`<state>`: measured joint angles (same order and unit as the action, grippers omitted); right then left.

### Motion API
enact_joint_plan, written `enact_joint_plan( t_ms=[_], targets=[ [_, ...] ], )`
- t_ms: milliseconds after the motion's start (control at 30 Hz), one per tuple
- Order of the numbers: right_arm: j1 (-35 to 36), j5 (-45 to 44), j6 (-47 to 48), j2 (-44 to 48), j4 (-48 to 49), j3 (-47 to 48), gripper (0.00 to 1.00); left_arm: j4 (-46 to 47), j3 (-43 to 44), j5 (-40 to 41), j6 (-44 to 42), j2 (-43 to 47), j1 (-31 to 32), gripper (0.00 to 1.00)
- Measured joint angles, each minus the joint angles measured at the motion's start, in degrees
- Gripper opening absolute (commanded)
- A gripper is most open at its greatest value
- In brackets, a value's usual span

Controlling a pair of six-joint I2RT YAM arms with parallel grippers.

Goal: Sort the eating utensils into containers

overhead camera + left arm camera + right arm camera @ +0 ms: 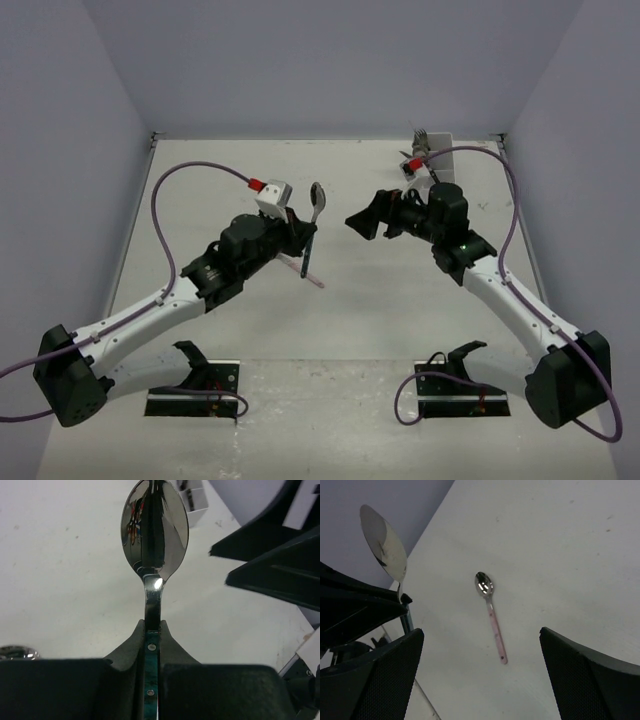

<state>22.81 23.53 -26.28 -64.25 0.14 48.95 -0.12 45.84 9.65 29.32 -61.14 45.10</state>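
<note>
My left gripper (303,236) is shut on a teal-handled spoon (313,222) and holds it upright above the table, bowl up. In the left wrist view the handle (151,670) is pinched between the fingers and the bowl (155,530) stands above them. A pink-handled spoon (493,617) lies flat on the table below; it also shows in the top view (312,281). My right gripper (368,222) is open and empty, facing the held spoon from the right, and hovers to the right of the pink spoon (482,680). The white cutlery holder (438,162) stands at the back right with forks (421,136) sticking up.
Purple-grey walls close the table (220,190) on the left, back and right. Purple cables loop from both arms. A shiny metal piece (16,653) shows at the lower left edge of the left wrist view.
</note>
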Motion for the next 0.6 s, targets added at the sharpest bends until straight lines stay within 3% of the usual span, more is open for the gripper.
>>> enact_joint_plan(
  t_ms=[233, 600],
  targets=[
    [2.97, 6.21, -4.48, -0.28, 5.16, -2.12, 0.91, 8.87, 1.07, -7.76, -7.54, -4.0, 0.57, 0.0],
    [6.36, 5.6, -4.17, 5.29, 9.64, -8.41, 0.61, 11.58, 5.29, -4.7, -6.23, -7.89, 0.68, 0.0]
  ],
)
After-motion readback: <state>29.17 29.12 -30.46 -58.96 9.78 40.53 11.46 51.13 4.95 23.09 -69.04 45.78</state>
